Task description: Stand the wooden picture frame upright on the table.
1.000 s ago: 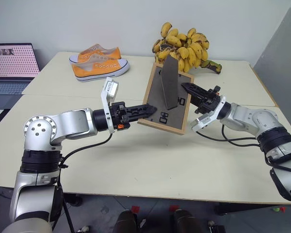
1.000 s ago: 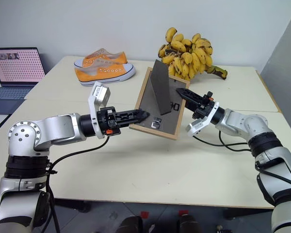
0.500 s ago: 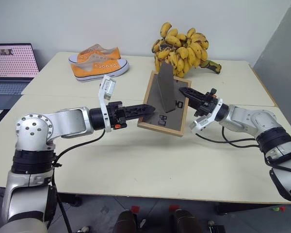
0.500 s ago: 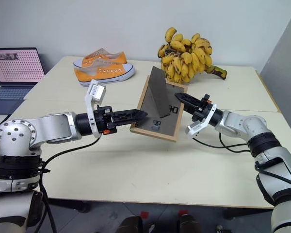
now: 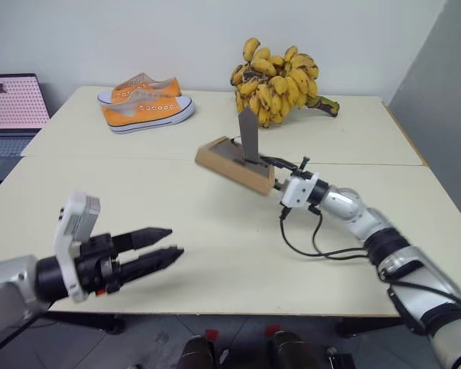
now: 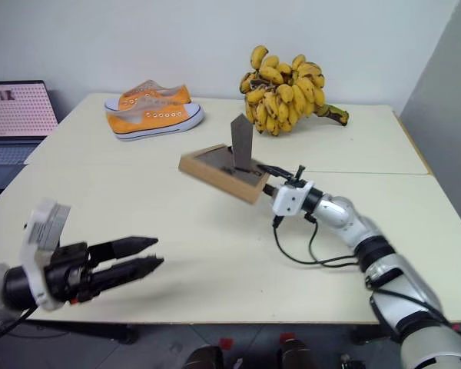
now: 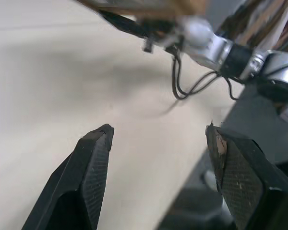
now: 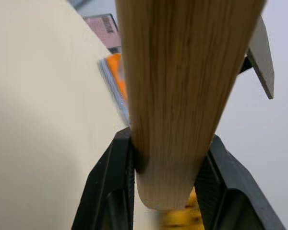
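Pinching wooden picture frame (image 5: 236, 163), right fingers (image 8: 116, 187)

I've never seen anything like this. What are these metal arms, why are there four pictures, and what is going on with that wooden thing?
It is a two-armed robot. Two pictures come from cameras in its head, looking down at a cream table; the two close-ups come from cameras on its wrists. The right gripper is shut on the edge of a wooden picture frame, held tilted back side up, its stand flap sticking upward. The right wrist picture shows the black fingers pinching the wood. The left gripper hangs open above the near table edge, holding nothing. Also on the table are orange sneakers and a bunch of bananas; a laptop sits to the left.
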